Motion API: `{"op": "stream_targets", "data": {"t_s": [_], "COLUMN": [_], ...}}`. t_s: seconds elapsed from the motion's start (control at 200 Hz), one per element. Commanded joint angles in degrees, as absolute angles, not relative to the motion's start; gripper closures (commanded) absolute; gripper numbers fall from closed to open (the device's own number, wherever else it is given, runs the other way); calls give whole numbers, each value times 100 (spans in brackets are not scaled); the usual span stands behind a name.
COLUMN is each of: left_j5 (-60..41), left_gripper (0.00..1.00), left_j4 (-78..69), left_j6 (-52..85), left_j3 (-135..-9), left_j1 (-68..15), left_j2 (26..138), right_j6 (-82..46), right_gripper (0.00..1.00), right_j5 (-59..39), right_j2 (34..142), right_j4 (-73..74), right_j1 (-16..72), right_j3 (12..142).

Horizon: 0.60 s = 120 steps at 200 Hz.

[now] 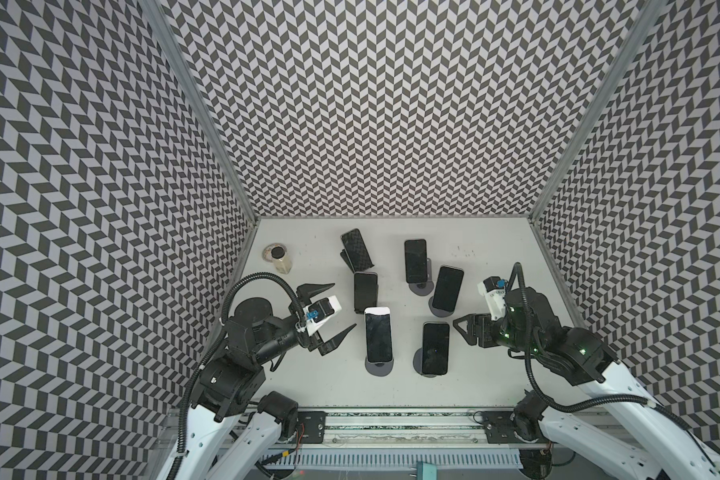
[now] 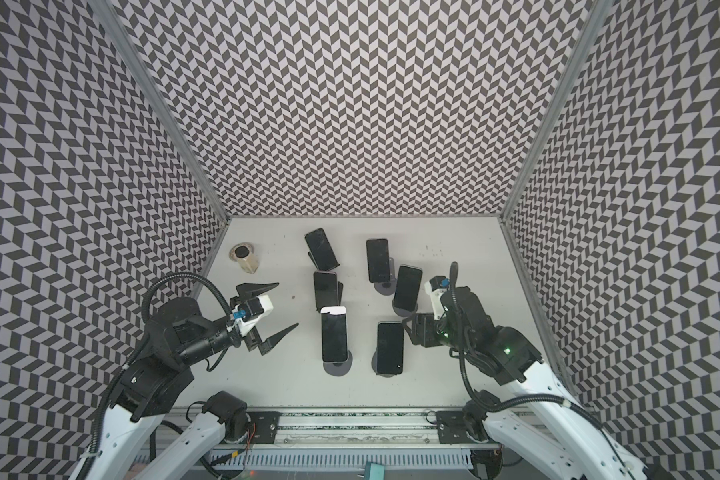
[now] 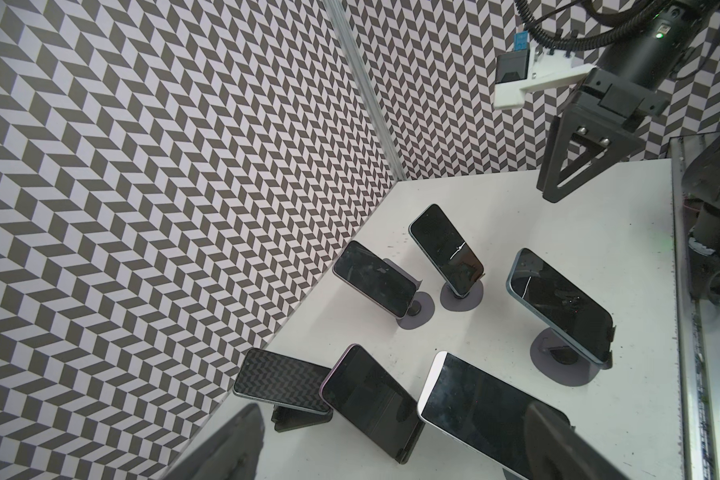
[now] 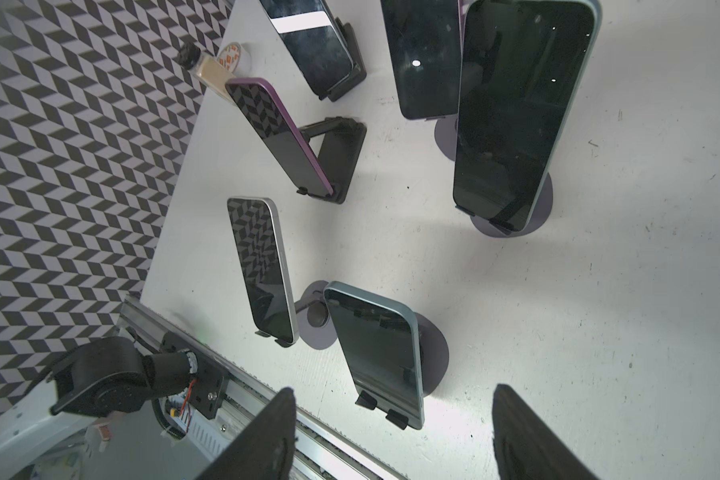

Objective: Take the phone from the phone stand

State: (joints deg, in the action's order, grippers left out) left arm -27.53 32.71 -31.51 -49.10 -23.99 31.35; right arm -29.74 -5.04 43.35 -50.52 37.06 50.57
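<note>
Though the jar label is unreadable, left gripper and right gripper stand spread.

White table bears six phone stands and a bottle.

The left arm reaches in from the near left, elbow bent, its forearm lying low and pointing inward to the right. The left gripper is turned on its side, one finger set farther back than the other, jaws spread wide and empty. The right arm comes in from the near right, wrist folded so the right gripper points inward to the left. In the right wrist view its fingers stand apart, holding nothing
</note>
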Motion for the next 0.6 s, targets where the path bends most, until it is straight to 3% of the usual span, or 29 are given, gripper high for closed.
{"op": "stream_targets", "data": {"t_s": [0.0, 0.596], "left_j5": [-2608, -2255], "left_gripper": [2, 4], "left_j4": [3305, 3105], "left_j6": [-3270, -3150], "left_j3": [-4852, -4517], "left_j1": [-2443, -2519], "left_j2": [3167, 3136], "right_j6": [-3340, -4601], "right_gripper": [26, 16], "right_j5": [-47, 1403], "right_j2": [4262, 5011], "right_j4": [-5049, -5397], "right_j1": [3944, 5924], "right_j3": [5115, 5148]}}
